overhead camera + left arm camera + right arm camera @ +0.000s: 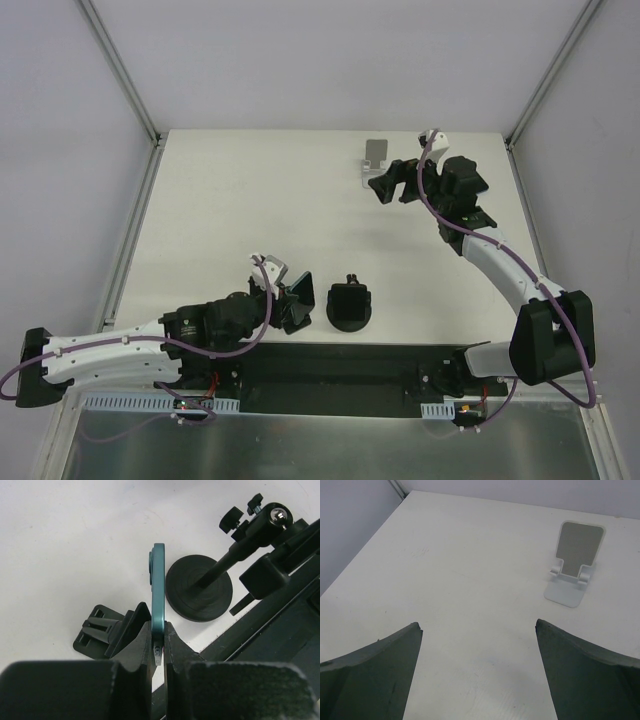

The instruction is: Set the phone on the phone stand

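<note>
We are clenching the teal phone (158, 587) edge-on between our left fingers (134, 640), just beside a black round-based holder (199, 587). Our right fingers (375, 675) are hanging released, spread wide, facing the white phone stand (575, 565) on the plain white bench (460, 555) with pale grey walls (300, 60) around. We are finding the phone's tiny marking unreadable.

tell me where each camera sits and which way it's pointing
Top external: above and behind the bases, looking down on the table; left arm and right arm both show.
Left wrist: mounted at the left gripper, looking along it, shut on the teal phone, toward the black round-based stand.
Right wrist: mounted at the open right gripper, looking past it at the white phone stand.
Shared: top and right wrist both show the white phone stand; top and left wrist, the black round-based stand.
</note>
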### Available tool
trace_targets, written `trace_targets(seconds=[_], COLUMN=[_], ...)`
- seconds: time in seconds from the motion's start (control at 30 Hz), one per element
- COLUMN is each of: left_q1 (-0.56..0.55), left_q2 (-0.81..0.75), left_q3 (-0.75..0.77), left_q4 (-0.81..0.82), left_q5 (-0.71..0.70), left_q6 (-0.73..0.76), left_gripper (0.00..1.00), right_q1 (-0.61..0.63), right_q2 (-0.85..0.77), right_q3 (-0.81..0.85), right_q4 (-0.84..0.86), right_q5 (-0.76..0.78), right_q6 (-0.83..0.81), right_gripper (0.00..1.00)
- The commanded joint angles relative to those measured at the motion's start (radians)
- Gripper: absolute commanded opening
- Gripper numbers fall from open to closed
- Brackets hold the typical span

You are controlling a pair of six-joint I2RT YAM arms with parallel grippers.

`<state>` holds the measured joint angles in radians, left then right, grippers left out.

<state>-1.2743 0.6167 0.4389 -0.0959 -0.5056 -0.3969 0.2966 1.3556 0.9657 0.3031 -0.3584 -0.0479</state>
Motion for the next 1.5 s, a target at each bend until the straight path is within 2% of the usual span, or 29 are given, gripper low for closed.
trace_targets(seconds=[0.0,0.2,0.43,0.8,1.23,1.47], left_q1=[0.012,0.055,0.093,0.095,0.108,0.112], left_q2=[-0.009,-0.079,-0.176,-0.238,-0.265,-0.273], left_q3=[-0.012,-0.002,0.004,-0.023,-0.098,-0.114], left_q4=[0.093,0.082,-0.021,-0.093,0.054,-0.007], left_q5=[0.110,0.191,0.245,0.217,0.211,0.182], left_q6=[0.122,0.171,0.156,0.156,0.194,0.193], left_gripper=[0.00,0.00,0.00,0.00,0.00,0.00], right_q1=[0.010,0.016,0.027,0.039,0.050,0.050], right_q2=[0.005,0.011,0.017,0.027,0.040,0.046], right_q3=[0.019,0.022,0.028,0.039,0.050,0.051], right_q4=[0.056,0.053,0.051,0.041,0.033,0.030], right_q5=[-0.030,-0.030,-0.030,-0.024,-0.022,-0.019], right_q6=[0.011,0.008,0.006,-0.004,-0.010,-0.015], right_gripper=[0.98,0.99,0.99,0.98,0.98,0.98])
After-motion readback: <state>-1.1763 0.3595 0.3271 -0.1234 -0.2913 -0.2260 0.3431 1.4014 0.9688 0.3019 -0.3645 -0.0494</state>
